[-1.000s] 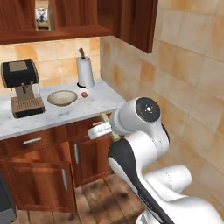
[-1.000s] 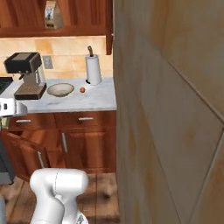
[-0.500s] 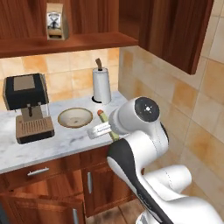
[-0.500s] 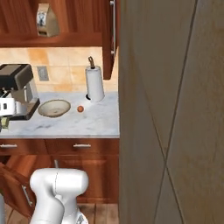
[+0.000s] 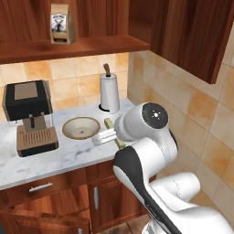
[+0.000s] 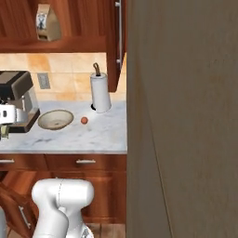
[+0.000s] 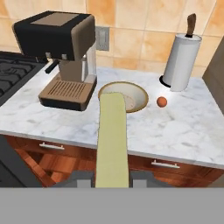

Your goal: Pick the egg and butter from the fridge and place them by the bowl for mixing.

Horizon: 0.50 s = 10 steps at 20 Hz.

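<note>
— Where's the butter [image 7: 112, 135]?

— Clamped in the hand [image 7: 112, 180]. The pale stick runs straight out from between the closed fingers, and its far end overlaps the near rim of the bowl [image 7: 138, 101] as seen from the hand.

— And the egg [image 7: 161, 101]?

— Already on the marble worktop [image 7: 175, 127], just beside the bowl, between it and the paper-towel roll [image 7: 181, 62]. It touches neither.

— What else stands there?

— A coffee machine [image 7: 65, 57] on the bowl's other side, against the tiled wall. From the right base view the egg [image 6: 84, 120] sits near the roll [image 6: 100, 92], the bowl [image 6: 56, 119] next to it.

— Is the hand over the worktop?

— In the left base view the butter [image 5: 112, 130] hangs just beside the bowl [image 5: 81, 127], above the worktop's front part.
</note>
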Available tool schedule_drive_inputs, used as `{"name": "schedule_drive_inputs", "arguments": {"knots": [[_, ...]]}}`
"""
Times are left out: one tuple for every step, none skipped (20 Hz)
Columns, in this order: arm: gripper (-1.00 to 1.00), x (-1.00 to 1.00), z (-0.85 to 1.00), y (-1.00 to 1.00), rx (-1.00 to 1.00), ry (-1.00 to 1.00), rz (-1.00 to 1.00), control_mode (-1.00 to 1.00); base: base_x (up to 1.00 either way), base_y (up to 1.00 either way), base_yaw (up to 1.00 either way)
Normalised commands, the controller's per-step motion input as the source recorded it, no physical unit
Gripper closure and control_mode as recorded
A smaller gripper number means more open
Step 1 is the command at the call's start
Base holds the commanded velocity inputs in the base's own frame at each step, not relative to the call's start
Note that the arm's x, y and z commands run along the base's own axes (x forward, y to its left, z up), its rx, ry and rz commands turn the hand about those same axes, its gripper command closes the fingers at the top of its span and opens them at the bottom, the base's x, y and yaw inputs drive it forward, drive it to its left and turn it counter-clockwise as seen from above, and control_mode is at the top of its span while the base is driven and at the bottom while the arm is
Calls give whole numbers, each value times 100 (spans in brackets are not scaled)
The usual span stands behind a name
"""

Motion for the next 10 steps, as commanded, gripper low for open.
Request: {"name": "schedule_drive_inputs", "arguments": {"knots": [[100,0,0,0,0,0,0,100,100,-41,0],[100,0,0,0,0,0,0,100,100,-49,-8],[100,0,0,0,0,0,0,100,100,-50,-17],[100,0,0,0,0,0,0,100,100,-39,-18],[100,0,0,0,0,0,0,100,100,-31,-15],[100,0,0,0,0,0,0,100,100,-27,-12],[100,0,0,0,0,0,0,100,100,-21,-11],[100,0,0,0,0,0,0,100,100,-21,-10],[100,0,0,0,0,0,0,100,100,-26,-11],[100,0,0,0,0,0,0,100,100,-28,-10]]}}
